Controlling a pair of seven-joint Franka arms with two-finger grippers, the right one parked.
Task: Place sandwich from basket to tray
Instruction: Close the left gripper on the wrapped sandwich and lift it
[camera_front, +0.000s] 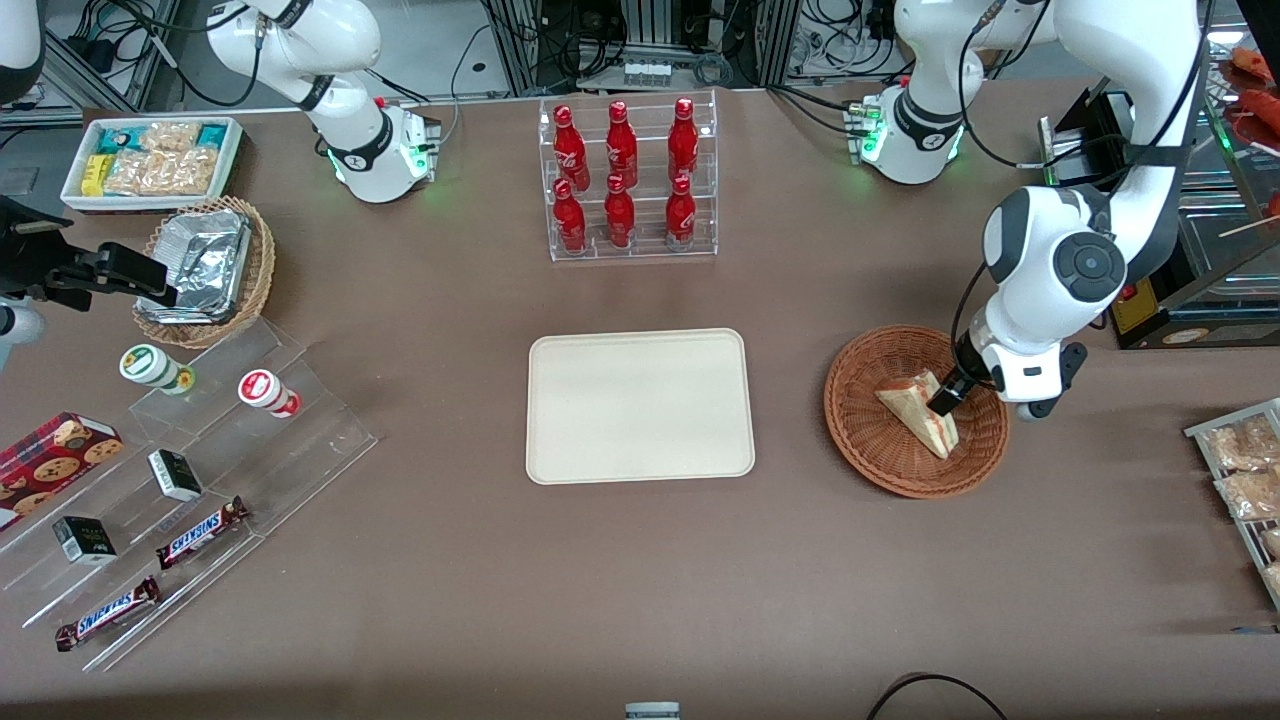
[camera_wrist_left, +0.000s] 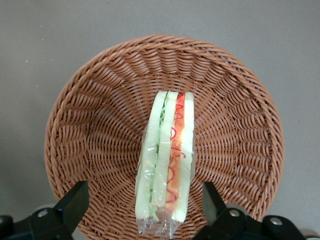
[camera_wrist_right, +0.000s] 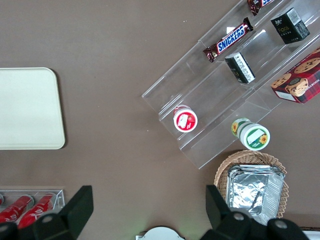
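Grasp stage: gripper above the wicker basket, fingers spread either side of the wrapped sandwich, not yet clamped.

Sandwich stands on edge, centred between the fingers. Recommend lowering, closing gently across the bread faces, lifting straight clear of the rim, then carrying to the bare tray.

The working left arm is the usual glossy white Franka shell, chunky rounded links with dark grey bands at the joints. One elbow joint has a big dark grey round cap with a small round mark in its middle. Its white round base glows green, with a black logo on it. Black cables loop along the links and down to the wrist. The gripper, above the basket, is black, with two wedge-shaped matte fingers and silver screws on the mounts.
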